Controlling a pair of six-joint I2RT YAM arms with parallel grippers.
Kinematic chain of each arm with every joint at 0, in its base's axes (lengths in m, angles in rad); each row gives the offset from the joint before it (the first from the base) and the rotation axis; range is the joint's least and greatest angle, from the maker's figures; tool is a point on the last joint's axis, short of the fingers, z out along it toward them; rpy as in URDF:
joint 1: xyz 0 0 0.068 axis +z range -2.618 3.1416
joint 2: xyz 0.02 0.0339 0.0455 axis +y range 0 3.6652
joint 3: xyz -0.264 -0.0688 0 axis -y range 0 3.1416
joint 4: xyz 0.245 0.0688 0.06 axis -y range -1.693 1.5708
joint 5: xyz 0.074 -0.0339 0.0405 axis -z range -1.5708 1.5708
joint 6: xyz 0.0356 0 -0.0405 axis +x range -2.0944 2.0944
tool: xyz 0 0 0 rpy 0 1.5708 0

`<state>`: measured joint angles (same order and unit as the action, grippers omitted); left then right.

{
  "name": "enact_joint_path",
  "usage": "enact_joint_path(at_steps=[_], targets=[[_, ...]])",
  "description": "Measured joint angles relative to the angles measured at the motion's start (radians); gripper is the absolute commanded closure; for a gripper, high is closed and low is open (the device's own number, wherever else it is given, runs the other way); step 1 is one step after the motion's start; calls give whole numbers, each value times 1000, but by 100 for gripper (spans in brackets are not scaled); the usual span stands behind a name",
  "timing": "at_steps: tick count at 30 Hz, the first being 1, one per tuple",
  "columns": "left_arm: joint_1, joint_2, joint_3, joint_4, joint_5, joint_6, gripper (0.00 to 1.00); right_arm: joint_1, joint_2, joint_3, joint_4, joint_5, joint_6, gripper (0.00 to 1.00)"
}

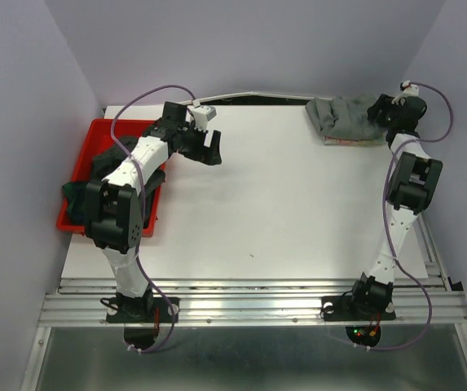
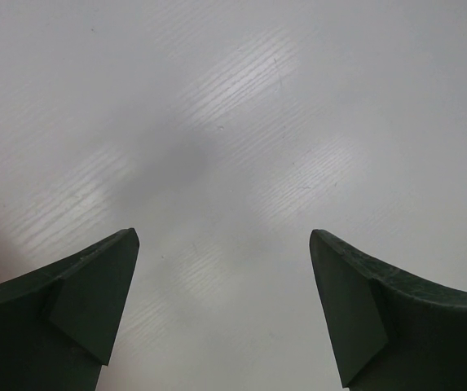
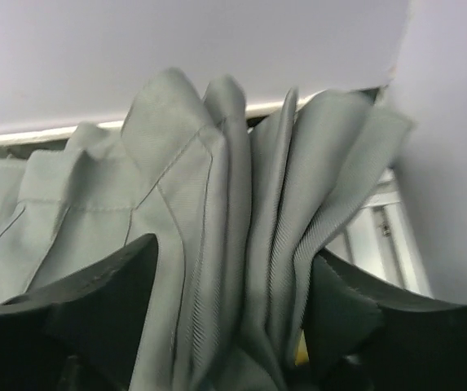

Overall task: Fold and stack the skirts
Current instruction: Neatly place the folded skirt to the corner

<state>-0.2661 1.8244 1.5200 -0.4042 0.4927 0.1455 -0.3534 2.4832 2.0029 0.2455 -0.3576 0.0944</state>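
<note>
Top external, table (image 1: 282, 204): white, walled by pale lilac panels on three sides.
Top external, red bin (image 1: 94, 126): at the far left of the table, partly covered by the left arm.
Top external, dark cloth (image 1: 103, 159): heaped in the red bin, spilling over its near-left rim.
Top external, grey pleated skirt (image 1: 343, 118): at the far right corner of the table, lying rumpled, well apart from the bin.
Top external, pinkish strip (image 1: 355, 141): along the near edge of the grey pleated skirt, too small to identify.
Top external, left gripper (image 1: 203, 153): over bare table just right of the bin, touching no cloth.
Top external, right gripper (image 1: 376, 114): at the right edge of the grey pleated skirt, jaw state hard to read from here.

Left wrist, left gripper (image 2: 225, 314): spread wide, nothing between the fingers (image 2: 78, 318).
Left wrist, table (image 2: 233, 122): bare ribbed white surface with soft glare patches.

Right wrist, right gripper (image 3: 233, 318): letting go of a bunch of grey folds.
Right wrist, fingers (image 3: 94, 314): dark, one on each side of the bunch.
Right wrist, grey pleated skirt (image 3: 192, 195): gathered into upright pleats between the fingers, stitched seams showing at left, the lilac wall behind.
</note>
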Motion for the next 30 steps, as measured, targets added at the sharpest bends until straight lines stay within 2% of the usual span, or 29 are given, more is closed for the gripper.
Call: enact_joint_path(at_steps=[3, 4, 6, 9, 19, 27, 30], targets=[[2, 0, 0, 2, -5, 0, 1, 0, 0, 17, 0, 28, -5, 19], [4, 0, 0, 3, -5, 0, 1, 0, 0, 22, 0, 34, -8, 13], [6, -1, 0, 7, -8, 0, 1, 0, 0, 34, -5, 42, -9, 10], [11, -1, -2, 24, -14, -2, 1, 0, 0, 48, -10, 51, -6, 0], [30, -73, -71, 145, -35, -40, 1, 0, -81, 42, -104, 16, -6, 0], [32, -78, -21, 146, -85, -45, 1, 11, -336, 3, -336, -100, -77, 0], [32, -88, -11, 157, -103, -38, 1, 22, -466, -96, -451, -141, -119, 0]])
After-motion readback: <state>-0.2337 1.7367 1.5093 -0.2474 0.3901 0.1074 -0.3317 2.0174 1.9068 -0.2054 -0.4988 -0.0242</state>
